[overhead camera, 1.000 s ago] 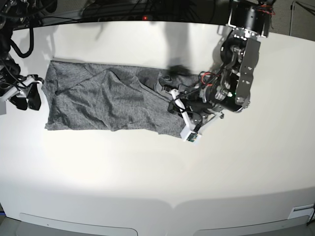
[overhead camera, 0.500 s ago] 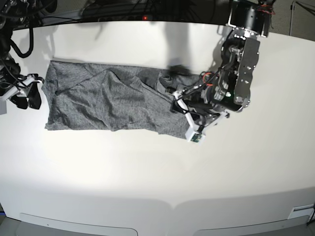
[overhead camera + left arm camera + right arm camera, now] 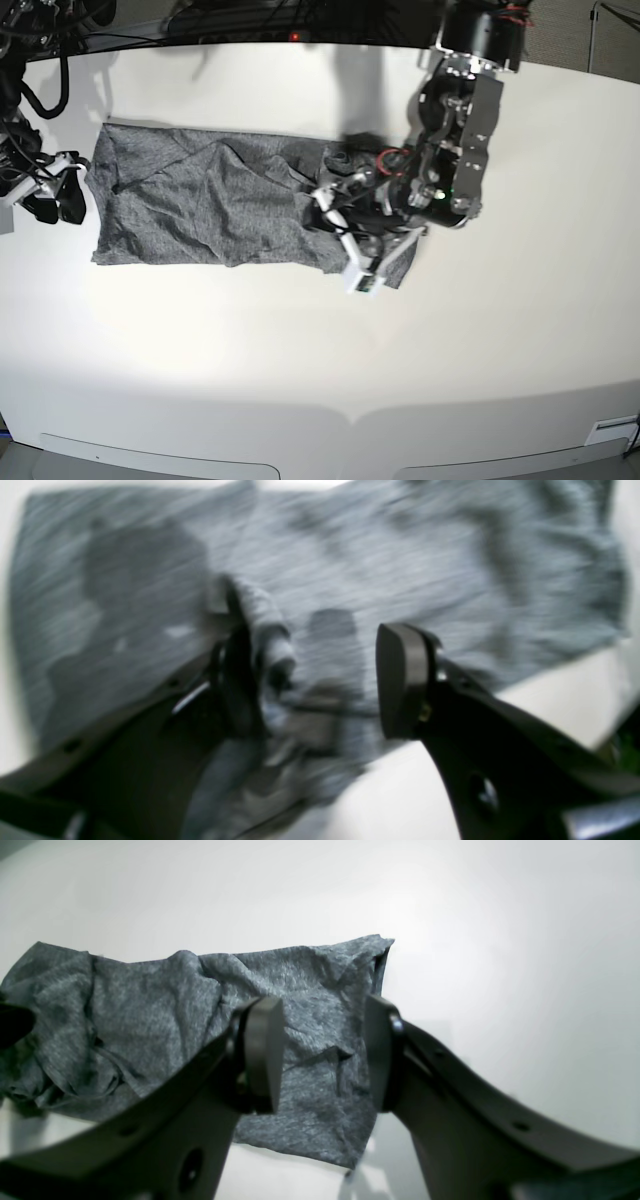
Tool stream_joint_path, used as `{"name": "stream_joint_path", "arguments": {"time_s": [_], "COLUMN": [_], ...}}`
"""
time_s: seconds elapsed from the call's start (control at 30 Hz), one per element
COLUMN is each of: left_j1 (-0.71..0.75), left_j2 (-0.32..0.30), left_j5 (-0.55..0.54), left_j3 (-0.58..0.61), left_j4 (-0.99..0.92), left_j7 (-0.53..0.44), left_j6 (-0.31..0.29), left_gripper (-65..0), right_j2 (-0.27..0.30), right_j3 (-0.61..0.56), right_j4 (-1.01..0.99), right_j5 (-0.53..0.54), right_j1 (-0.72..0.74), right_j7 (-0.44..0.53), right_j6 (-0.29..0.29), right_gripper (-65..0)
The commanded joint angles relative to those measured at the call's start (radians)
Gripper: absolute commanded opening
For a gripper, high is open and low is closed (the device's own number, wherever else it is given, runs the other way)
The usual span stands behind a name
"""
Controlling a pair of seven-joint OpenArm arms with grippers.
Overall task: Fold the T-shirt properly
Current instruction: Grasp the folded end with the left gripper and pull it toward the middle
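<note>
T-shirt (image 3: 210, 205) lies rumpled, spread long across the tabletop (image 3: 300, 360), centre toward 9 o'clock. Left gripper (image 3: 310, 680) sits over the bunched 3 o'clock end, jaws apart, cloth between, unclamped: likely regrasping. Right gripper (image 3: 320, 1055) waits at the 9 o'clock edge, jaws apart, empty.

One T-shirt (image 3: 200, 205), two tools (image 3: 340, 235) (image 3: 45, 190), one table (image 3: 300, 340).

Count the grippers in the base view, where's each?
2. The left gripper is over the T-shirt at its right end, jaws open. The right gripper sits just off the shirt's left edge, open and empty. None looks hidden.
</note>
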Motion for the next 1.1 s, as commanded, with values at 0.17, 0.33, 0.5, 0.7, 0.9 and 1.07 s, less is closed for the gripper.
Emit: {"name": "stream_joint_path", "arguments": {"time_s": [0.17,0.33,0.5,0.7,0.9,1.07], "left_j1": [-0.017,-0.018,-0.020,-0.020,-0.020,-0.020], "left_j2": [0.032,0.061,0.060,0.060,0.060,0.059], "left_j5": [-0.025,-0.072,0.093,0.189,0.219,0.411], "left_j3": [0.001,0.002,0.027,0.026,0.026,0.026], "left_j4": [0.021,0.021,0.021,0.023,0.097,0.179], "left_j7": [-0.072,-0.094,-0.076,-0.015,0.073,0.082], "left_j6": [-0.017,-0.018,-0.021,-0.020,-0.020,-0.018], "left_gripper": [-28.9,-28.9,-28.9,-28.9,-28.9,-28.9], "right_j2": [0.019,0.019,0.018,0.018,0.018,0.018], "right_j3": [0.008,0.008,0.008,0.008,0.008,0.008], "right_j4": [0.020,0.020,0.020,0.020,0.020,0.020], "right_j5": [0.023,0.027,0.027,0.027,0.027,0.049], "right_j1": [0.006,0.006,0.006,0.006,0.006,0.006], "right_j7": [0.008,0.008,0.008,0.008,0.009,0.008], "right_j6": [0.005,0.005,0.005,0.005,0.005,0.005], "right_gripper": [-38.0,-38.0,-38.0,-38.0,-38.0,-38.0]}}
